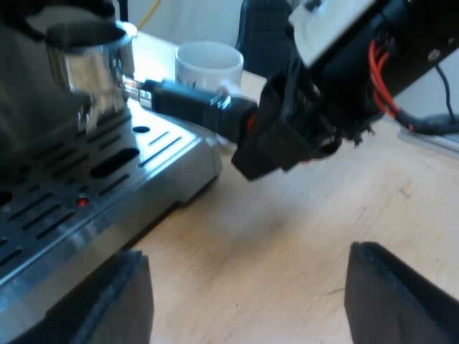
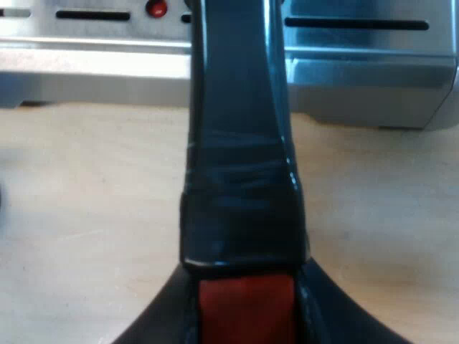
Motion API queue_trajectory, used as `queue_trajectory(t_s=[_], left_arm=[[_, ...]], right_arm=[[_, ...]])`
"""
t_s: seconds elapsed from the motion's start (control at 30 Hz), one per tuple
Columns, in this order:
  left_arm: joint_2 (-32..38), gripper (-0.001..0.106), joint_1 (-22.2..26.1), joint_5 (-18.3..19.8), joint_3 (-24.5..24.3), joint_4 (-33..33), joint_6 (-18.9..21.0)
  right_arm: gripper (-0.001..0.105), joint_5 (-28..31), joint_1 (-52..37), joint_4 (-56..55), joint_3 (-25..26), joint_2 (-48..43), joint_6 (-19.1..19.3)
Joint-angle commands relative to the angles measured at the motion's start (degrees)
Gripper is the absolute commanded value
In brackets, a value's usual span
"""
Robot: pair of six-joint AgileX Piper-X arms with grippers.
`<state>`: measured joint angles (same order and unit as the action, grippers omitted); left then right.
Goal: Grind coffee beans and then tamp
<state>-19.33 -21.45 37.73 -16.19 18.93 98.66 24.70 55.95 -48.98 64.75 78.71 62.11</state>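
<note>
Right claw (image 2: 244,290) clamped on the holder's (image 1: 93,61) dark handle (image 2: 240,143), left claw (image 1: 247,287) apart over the table (image 1: 287,215); judged the holder heavy, rigid, slick-metalled, best gripped there.

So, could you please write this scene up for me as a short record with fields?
left pincer: open, holding nothing, low over the table by the drip tray
right pincer: shut on the red end of the handle
holder: metal basket over the drip tray at the espresso machine front; cannot tell if it is locked in
mug: white, upright on the table beyond the handle
task stage: no tamper in play yet
</note>
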Motion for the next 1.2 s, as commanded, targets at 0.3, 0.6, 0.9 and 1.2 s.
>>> queue_trajectory(t_s=[0.3,0.6,0.9,1.2], left_arm=[[5.66,0.059,-0.19,0.62,-0.14,0.48,3.11],[8.45,0.059,-0.19,0.71,-0.96,4.35,3.17],[12.36,0.059,-0.19,0.71,-1.65,8.88,3.17],[14.87,0.059,-0.19,-2.57,-1.65,11.03,2.86]], right_arm=[[0.0,5.74,4.71,-0.19,-1.11,-3.75,-2.44],[0.0,6.75,9.73,-0.19,-7.03,-10.65,-4.45],[0.0,10.84,17.48,-0.54,-9.32,-14.81,-4.45],[0.0,11.61,21.66,0.03,-10.93,-15.18,-3.63]])
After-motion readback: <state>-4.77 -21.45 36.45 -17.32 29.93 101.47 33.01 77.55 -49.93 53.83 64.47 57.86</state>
